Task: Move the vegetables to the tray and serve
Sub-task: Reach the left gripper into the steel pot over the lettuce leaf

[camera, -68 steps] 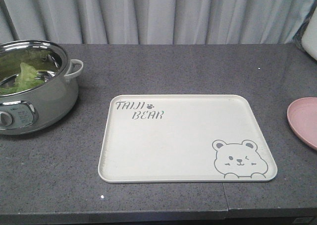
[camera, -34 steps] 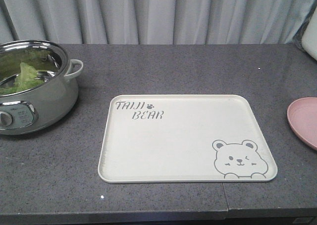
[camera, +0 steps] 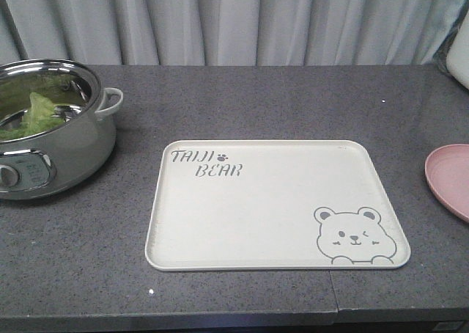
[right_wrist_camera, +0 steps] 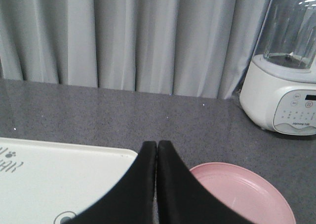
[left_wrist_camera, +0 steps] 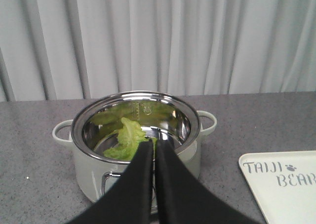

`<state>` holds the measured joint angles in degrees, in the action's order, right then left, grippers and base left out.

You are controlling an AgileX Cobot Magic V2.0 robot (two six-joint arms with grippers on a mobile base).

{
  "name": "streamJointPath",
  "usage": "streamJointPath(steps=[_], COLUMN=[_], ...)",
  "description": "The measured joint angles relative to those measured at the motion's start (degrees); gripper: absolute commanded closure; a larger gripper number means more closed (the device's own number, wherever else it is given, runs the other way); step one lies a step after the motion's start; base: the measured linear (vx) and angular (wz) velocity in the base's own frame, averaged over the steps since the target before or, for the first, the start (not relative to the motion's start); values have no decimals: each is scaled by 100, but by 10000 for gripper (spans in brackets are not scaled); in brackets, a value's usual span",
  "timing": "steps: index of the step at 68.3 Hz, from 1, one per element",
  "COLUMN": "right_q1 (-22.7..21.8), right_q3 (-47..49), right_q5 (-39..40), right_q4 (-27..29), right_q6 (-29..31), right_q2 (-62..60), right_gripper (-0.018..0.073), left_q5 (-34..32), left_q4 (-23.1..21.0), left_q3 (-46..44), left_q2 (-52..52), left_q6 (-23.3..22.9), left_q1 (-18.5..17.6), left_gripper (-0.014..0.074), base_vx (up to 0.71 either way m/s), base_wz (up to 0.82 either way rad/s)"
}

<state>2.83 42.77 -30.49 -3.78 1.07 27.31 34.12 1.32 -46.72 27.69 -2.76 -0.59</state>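
Note:
The vegetables (camera: 35, 113), crinkly light-green lettuce leaves, lie inside a steel-lined pot (camera: 73, 153) at the left of the grey counter. The cream-white tray (camera: 271, 201) with the bear drawing sits mid-counter with nothing on it. In the left wrist view my left gripper (left_wrist_camera: 152, 144) is shut and holds nothing; it hovers in front of the pot's near rim, with the vegetables (left_wrist_camera: 126, 137) just beyond its tips. My right gripper (right_wrist_camera: 156, 144) is shut and holds nothing, above the gap between the tray (right_wrist_camera: 49, 179) and a pink plate. Neither gripper shows in the front view.
A round pink plate (camera: 451, 179) lies at the counter's right edge, right of the tray. A white blender (right_wrist_camera: 284, 86) stands at the back right. Grey curtains hang behind the counter. The pot has side handles (left_wrist_camera: 207, 120) and a front control knob.

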Motion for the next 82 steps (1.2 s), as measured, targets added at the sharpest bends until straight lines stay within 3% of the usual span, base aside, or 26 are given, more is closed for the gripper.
streamJointPath(steps=[18,51,59,71,76,82], right_q1=[0,0,0,0,0,0], right_q3=[16,16,16,16,16,16], right_q5=[-624,-753,-753,-771,-775,-782], right_q4=[0,0,-49,-325,-347,-358], right_q6=[60,33,-280,-388,-388,-388], right_q2=[730,801,801,801,801,801], right_gripper=[564,530,369,70,3,-20], left_q5=[426,502,502,502,502,502], left_q4=[0,0,12,227,277,284], left_q3=[-64,-64,-64,-64,-64,-64], left_q2=[669,688,688,688,688,688], left_q6=[6,17,-84,-117,-119,-123], left_q1=[0,0,0,0,0,0], left_gripper=[603,575,435,73,-20,-66], base_vx=[0,0,0,0,0,0], base_wz=[0,0,0,0,0,0])
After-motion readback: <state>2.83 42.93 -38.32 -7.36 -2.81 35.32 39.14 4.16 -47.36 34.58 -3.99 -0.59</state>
